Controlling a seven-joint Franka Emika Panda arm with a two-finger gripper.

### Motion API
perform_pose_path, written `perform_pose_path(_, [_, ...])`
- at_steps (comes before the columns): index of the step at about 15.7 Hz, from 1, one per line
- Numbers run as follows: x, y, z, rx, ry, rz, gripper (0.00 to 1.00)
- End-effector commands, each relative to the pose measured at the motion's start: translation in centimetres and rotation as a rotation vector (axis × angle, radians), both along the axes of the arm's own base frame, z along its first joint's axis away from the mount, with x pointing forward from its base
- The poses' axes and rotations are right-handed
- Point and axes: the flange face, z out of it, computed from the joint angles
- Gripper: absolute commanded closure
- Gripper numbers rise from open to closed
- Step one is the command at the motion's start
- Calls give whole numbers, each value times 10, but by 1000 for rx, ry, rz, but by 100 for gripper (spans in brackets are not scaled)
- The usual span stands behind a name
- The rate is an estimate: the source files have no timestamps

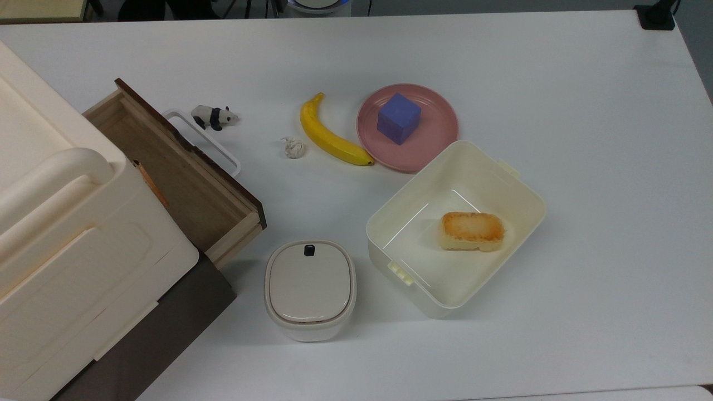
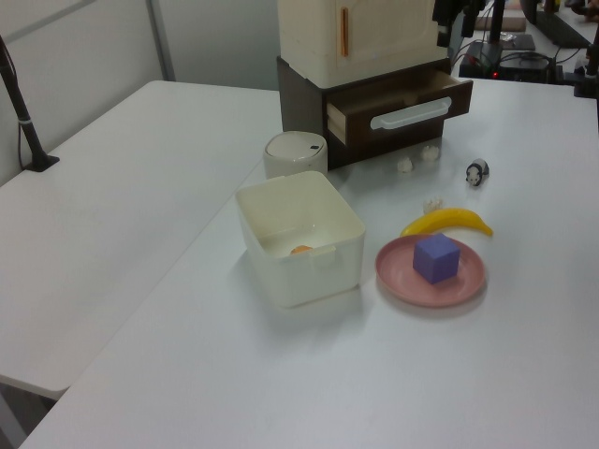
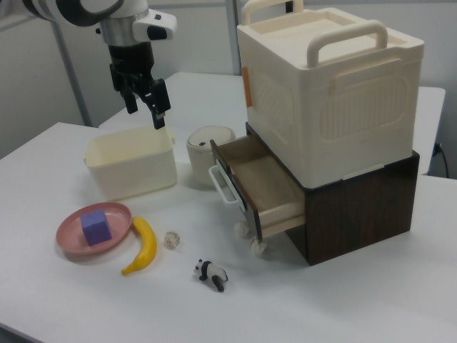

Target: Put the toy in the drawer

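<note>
Gripper (image 3: 143,101) raised, fingers apart, empty — panda figurine (image 3: 212,274) on worktop (image 1: 557,83) well below and away from it, beside open drawer (image 3: 260,187). Pick and placement both remain.

The white table (image 1: 585,111) carries a banana (image 1: 328,133), pink plate (image 1: 440,139), cream tub (image 1: 523,211), lidded pot (image 1: 309,287), and toy (image 1: 213,116).

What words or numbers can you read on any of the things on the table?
None: there is no readable word, number or sign.
The banana, purple cube, pink plate, panda toy, drawer and cream tub carry no writing.
The small dark mark on the round container's lid is no text.
</note>
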Motion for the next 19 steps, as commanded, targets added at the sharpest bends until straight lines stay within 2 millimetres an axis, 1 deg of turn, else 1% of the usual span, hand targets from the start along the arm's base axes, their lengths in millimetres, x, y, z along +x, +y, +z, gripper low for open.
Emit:
perform_pose_path(1, [-12,-27,-8,-38,63,-14,0])
perform_pose_path(2, [-15,-38,-9,-38,66,-10,0])
perform_pose_path(3, [-21,-48,-14,-30,72,30,0])
perform_pose_path(5, [-37,-65,-12,-26,65,165,0])
perform_pose_path(7, [-46,-75,-18,-16,73,317,0])
perform_pose_path(9, [-50,-82,-29,-6,87,487,0])
perform_pose_path(10, [-52,-85,-40,0,103,582,0])
perform_pose_path(11, [-54,-93,-48,11,106,694,0])
perform_pose_path(12, [-58,-104,-52,24,100,815,0])
perform_pose_path(13, [-61,-109,-56,37,97,915,0])
perform_pose_path(15, [-65,-113,-67,37,127,1084,0])
perform_pose_path(17, [-64,-115,-77,5,201,1242,0])
perform_pose_path(18, [-63,-114,-87,-17,229,1315,0])
perform_pose_path(19, [-62,-112,-97,-30,247,1342,1])
